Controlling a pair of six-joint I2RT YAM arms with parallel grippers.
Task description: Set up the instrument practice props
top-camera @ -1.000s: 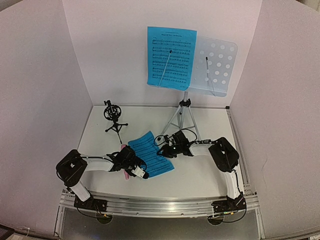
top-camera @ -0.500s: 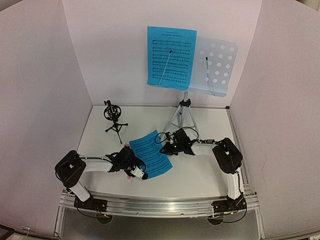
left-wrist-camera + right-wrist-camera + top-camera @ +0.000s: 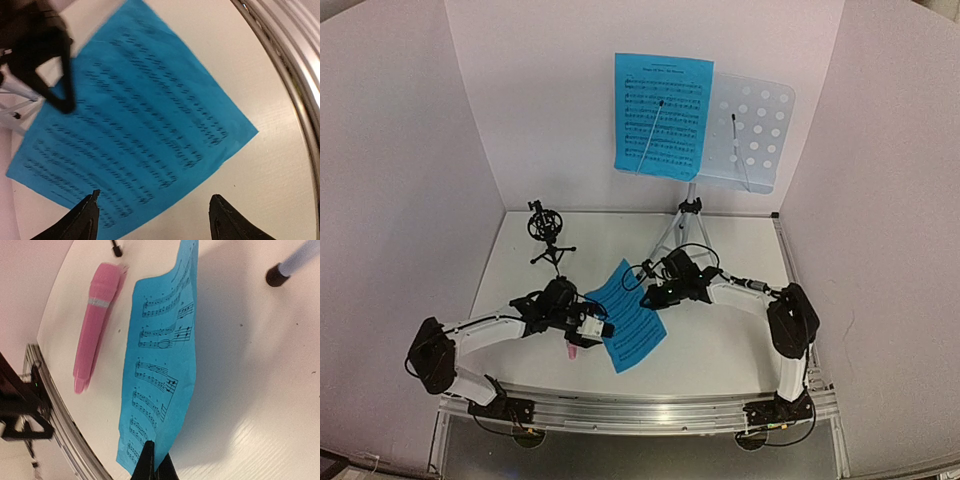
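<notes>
One blue sheet-music page [image 3: 663,115] rests on the pale-blue music stand [image 3: 757,128], which stands on its silver tripod [image 3: 684,226]. A second page [image 3: 626,316] lies slanted on the table. My right gripper [image 3: 648,295] is shut on that page's edge [image 3: 162,355] and holds the edge raised. The right gripper [image 3: 155,462] has no gap between its jaws. My left gripper [image 3: 155,207] stands open over the page's [image 3: 135,120] near edge, empty. The pink microphone [image 3: 95,325] lies beside the page, partly under the left arm [image 3: 572,350]. The black mic holder [image 3: 548,235] stands at back left.
White walls close in the table on three sides. A metal rail [image 3: 290,65] runs along the near edge. One foot of the stand's tripod [image 3: 274,275] rests close to the right gripper. The left arm's black wrist [image 3: 20,415] sits over the table.
The right gripper has shut on the loose page's edge and lifted it, turning the page. The left gripper has opened wider and its arm has stretched forward over the table.
</notes>
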